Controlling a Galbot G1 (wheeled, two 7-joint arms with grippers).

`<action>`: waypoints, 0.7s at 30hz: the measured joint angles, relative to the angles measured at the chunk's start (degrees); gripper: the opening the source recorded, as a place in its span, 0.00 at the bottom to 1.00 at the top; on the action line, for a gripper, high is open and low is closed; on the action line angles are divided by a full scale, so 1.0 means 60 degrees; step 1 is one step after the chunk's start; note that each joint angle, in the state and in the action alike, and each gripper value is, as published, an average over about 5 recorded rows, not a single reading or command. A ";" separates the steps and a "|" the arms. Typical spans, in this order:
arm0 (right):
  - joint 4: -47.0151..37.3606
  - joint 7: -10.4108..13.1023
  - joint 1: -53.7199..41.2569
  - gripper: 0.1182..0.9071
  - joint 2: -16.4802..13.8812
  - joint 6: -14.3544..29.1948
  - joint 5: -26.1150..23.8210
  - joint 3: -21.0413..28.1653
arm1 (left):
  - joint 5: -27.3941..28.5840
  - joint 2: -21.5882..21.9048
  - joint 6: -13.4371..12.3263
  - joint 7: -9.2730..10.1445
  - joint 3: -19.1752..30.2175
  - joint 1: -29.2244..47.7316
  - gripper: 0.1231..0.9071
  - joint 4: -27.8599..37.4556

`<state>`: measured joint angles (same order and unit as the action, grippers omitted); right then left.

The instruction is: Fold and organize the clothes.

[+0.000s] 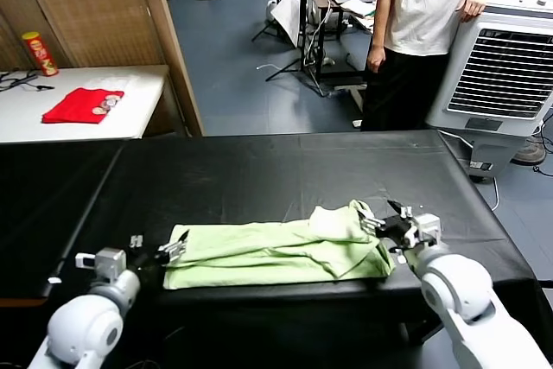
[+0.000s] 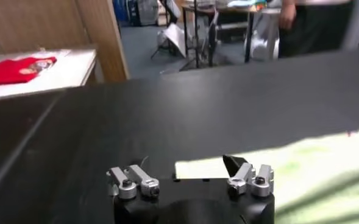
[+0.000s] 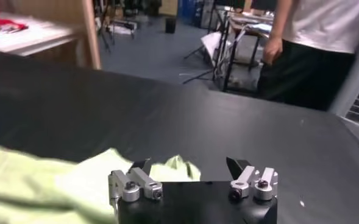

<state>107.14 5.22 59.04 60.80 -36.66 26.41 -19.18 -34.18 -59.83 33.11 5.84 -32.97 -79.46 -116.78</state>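
Observation:
The clothes (image 1: 276, 252), one pale green T-shirt, lie folded into a long band near the front edge of the black table (image 1: 259, 170). My left gripper (image 1: 175, 248) is at the band's left end, open, with nothing between its fingers. My right gripper (image 1: 382, 220) stands open at the bunched right end, just clear of the cloth. In the left wrist view my left gripper (image 2: 188, 169) has its jaws wide apart with the shirt (image 2: 313, 173) just ahead. In the right wrist view my right gripper (image 3: 188, 165) is equally wide, with the green cloth (image 3: 39, 182) beside and under one finger.
A white side table (image 1: 130, 114) at the back left carries a small red garment (image 1: 82, 104) and a red can (image 1: 39, 52). A person in a white T-shirt (image 1: 432, 6) stands behind the table next to a white air cooler (image 1: 501, 58).

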 joint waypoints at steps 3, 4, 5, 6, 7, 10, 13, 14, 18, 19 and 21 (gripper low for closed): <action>-0.0450 0.0013 -0.0297 0.86 0.0097 0.0031 -0.0004 0.0205 | -0.0538 -0.0064 0.0003 -0.0004 0.0072 0.0281 0.86 0.0423; -0.0578 0.0013 -0.0369 0.86 0.0128 0.0036 0.0005 0.0257 | -0.0663 -0.0080 0.0001 -0.0010 0.0094 0.0350 0.86 0.0536; -0.0698 0.0011 -0.0434 0.85 0.0161 0.0039 0.0016 0.0304 | -0.0745 -0.0094 -0.0001 -0.0015 0.0115 0.0405 0.86 0.0636; -0.0812 0.0011 -0.0491 0.84 0.0193 0.0038 0.0026 0.0349 | -0.0784 -0.0107 -0.0005 -0.0021 0.0135 0.0448 0.86 0.0722; -0.0917 0.0011 -0.0539 0.82 0.0219 0.0034 0.0036 0.0390 | -0.0797 -0.0120 -0.0012 -0.0026 0.0153 0.0482 0.86 0.0800; -0.1142 0.0021 -0.0621 0.74 0.0268 0.0009 0.0046 0.0492 | -0.0814 -0.0141 -0.0028 -0.0033 0.0183 0.0534 0.86 0.0973; -0.1265 0.0047 -0.0634 0.63 0.0302 -0.0008 0.0035 0.0552 | -0.0860 -0.0142 -0.0042 -0.0041 0.0191 0.0523 0.80 0.1066; -0.1298 0.0061 -0.0627 0.57 0.0318 -0.0005 0.0029 0.0560 | -0.0878 -0.0142 -0.0047 -0.0044 0.0194 0.0515 0.74 0.1088; -0.1390 0.0231 -0.0536 0.32 0.0438 0.0086 -0.0013 0.0527 | -0.0902 -0.0157 -0.0112 -0.0067 0.0227 0.0529 0.47 0.1195; -0.1409 0.0319 -0.0500 0.26 0.0481 0.0166 -0.0045 0.0506 | -0.0878 -0.0172 -0.0158 -0.0074 0.0241 0.0547 0.41 0.1229; -0.1454 0.0555 -0.0416 0.15 0.0578 0.0418 -0.0150 0.0465 | -0.0756 -0.0217 -0.0299 -0.0083 0.0272 0.0589 0.26 0.1299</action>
<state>98.42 8.55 56.55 64.26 -34.15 25.51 -16.39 -38.71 -61.13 31.31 5.35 -31.34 -75.93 -108.98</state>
